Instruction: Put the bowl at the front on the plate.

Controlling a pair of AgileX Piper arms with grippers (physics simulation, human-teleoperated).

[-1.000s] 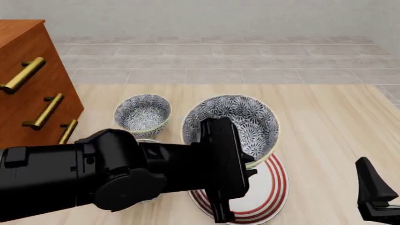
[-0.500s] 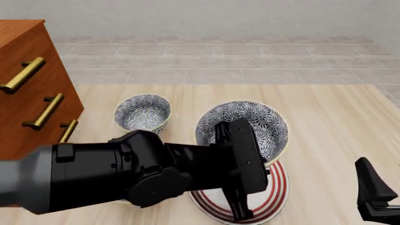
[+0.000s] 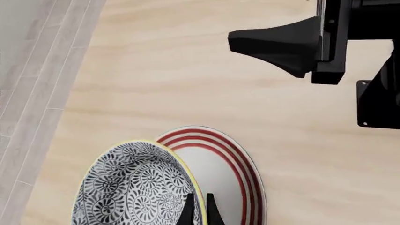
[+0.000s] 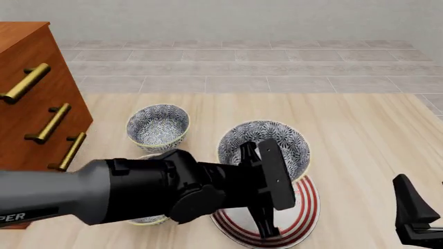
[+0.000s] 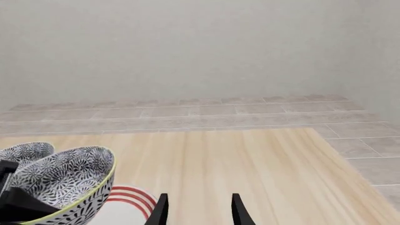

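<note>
The patterned bowl (image 4: 266,148) hangs tilted over the far part of the red-ringed plate (image 4: 304,207). My left gripper (image 4: 252,155) is shut on its near rim. In the left wrist view the fingertips (image 3: 187,210) pinch the yellow-green rim of the bowl (image 3: 134,187), which overlaps the plate (image 3: 234,173). Whether the bowl touches the plate I cannot tell. My right gripper (image 4: 415,212) stands open at the front right, away from both. Its wrist view shows the bowl (image 5: 62,183) and the plate (image 5: 128,197) beyond the open right gripper (image 5: 198,212).
A wooden drawer cabinet (image 4: 35,104) with brass handles stands at the left. A second patterned bowl (image 4: 157,124) sits behind my left arm, and a third bowl (image 4: 147,220) is mostly hidden under it. The right gripper (image 3: 281,44) also shows in the left wrist view.
My left arm has carried the bowl to the right and lowered it closer over the plate. The right gripper has stayed where it was.
</note>
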